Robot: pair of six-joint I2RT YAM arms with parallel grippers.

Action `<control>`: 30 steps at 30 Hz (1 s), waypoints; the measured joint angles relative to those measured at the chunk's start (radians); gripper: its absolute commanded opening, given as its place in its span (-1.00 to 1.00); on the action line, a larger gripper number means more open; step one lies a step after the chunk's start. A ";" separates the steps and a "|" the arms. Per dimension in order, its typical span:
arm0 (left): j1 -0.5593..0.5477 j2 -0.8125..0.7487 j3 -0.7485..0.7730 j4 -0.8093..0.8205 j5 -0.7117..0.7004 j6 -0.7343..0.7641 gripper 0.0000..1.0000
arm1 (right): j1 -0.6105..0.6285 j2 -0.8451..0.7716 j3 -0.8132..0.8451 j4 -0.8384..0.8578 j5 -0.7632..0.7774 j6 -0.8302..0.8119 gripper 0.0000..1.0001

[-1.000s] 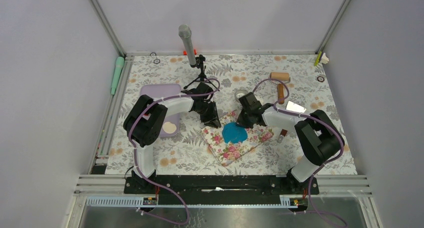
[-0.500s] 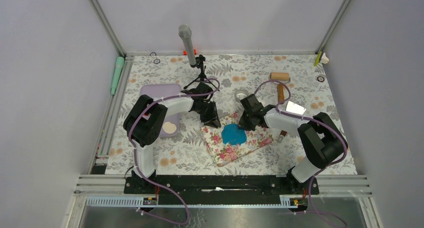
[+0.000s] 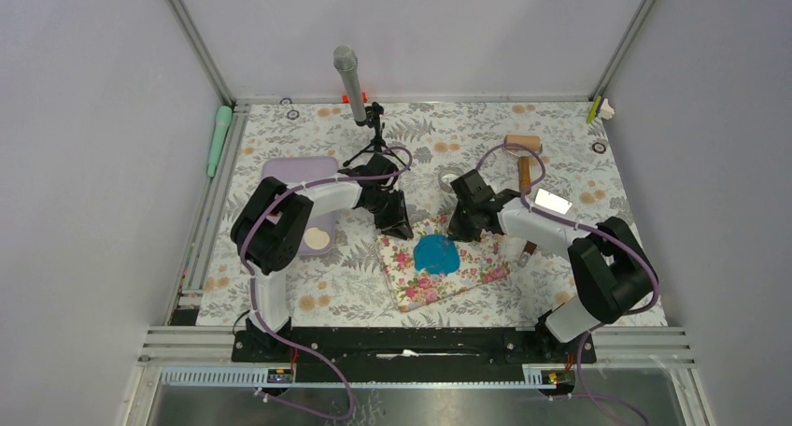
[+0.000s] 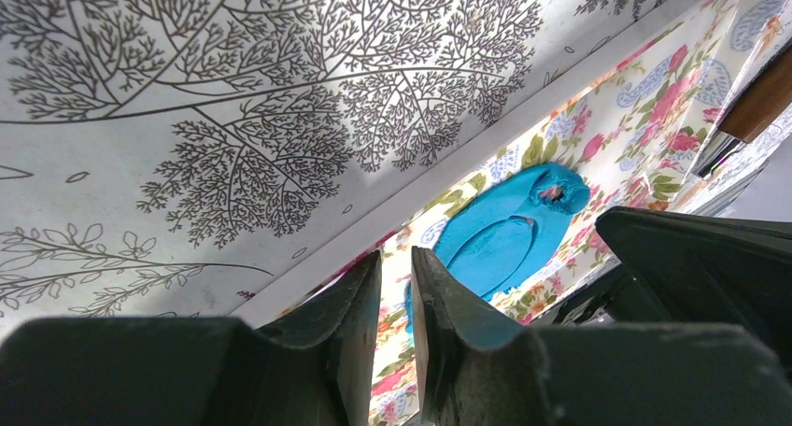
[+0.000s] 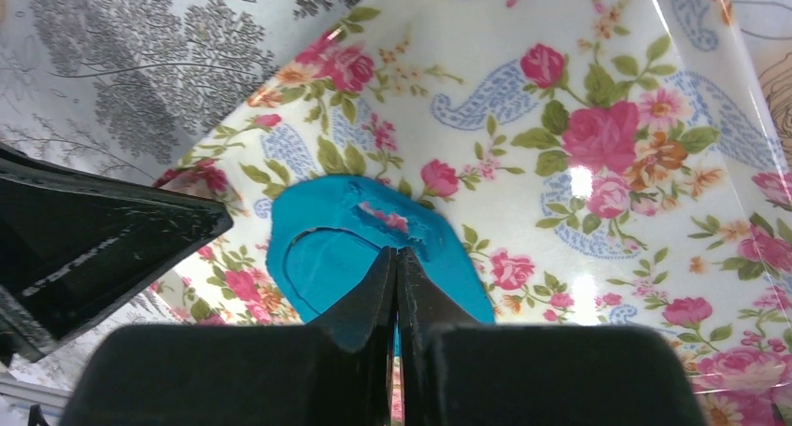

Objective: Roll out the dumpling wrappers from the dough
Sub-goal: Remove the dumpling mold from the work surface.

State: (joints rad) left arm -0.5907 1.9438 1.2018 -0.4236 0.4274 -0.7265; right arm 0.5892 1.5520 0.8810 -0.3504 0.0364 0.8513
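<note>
On the floral mat (image 3: 420,281) lay the dough (image 3: 436,254), a flat, uneven bright-blue sheet with a curved groove and a small tear. The right gripper (image 5: 397,254), pinched closed, touched it. The left gripper (image 4: 396,276), jaws nearly together, sat at the mat's corner.

- Left gripper (image 4: 395,262) is sitting at 6 o'clock, its fingers nearly touching with a slim gap showing.
- Dough (image 4: 509,239), a flattened blue sheet, is lying on the floral mat (image 4: 598,118) toward 4 o'clock.
- Fern-print table cover (image 4: 233,99) is filling 9 to 12 o'clock.

fern-print table (image 3: 327,295) with floral mat (image 3: 411,278), lilac tray (image 3: 280,176), wooden roller (image 3: 523,143)
</note>
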 measured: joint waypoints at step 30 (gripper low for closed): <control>-0.003 0.002 0.000 0.000 0.013 0.019 -0.49 | 0.002 0.124 0.072 0.023 -0.020 -0.010 -1.00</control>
State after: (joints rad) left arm -0.5938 1.9457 1.2018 -0.4240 0.4408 -0.7074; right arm 0.5911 1.6764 0.9535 -0.3271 0.0162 0.8413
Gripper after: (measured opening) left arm 0.250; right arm 0.036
